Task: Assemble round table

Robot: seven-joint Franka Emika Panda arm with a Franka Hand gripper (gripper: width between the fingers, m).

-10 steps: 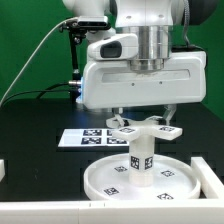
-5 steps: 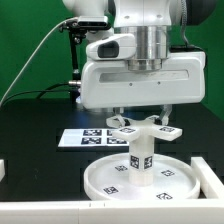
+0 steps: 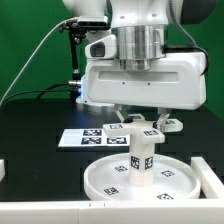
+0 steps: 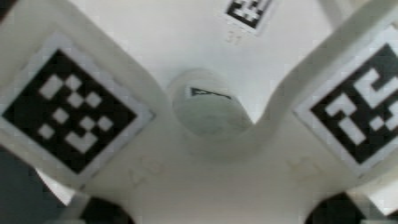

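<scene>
White disc [image 3: 140, 180] holds upright leg [image 3: 140, 157] — base [image 3: 138, 130] atop; gripper [image 3: 138, 117] grip unclear.

Seeing cross-shaped base [image 4: 199, 150] fill my wrist view, very close. Two arms carry black-and-white tags [image 4: 71, 100]. Round central hub [image 4: 210, 102] between them. Fingers not discernible.

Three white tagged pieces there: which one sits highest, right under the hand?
The cross-shaped base, perched atop the upright leg; the round disc lies flat on the table below.
</scene>
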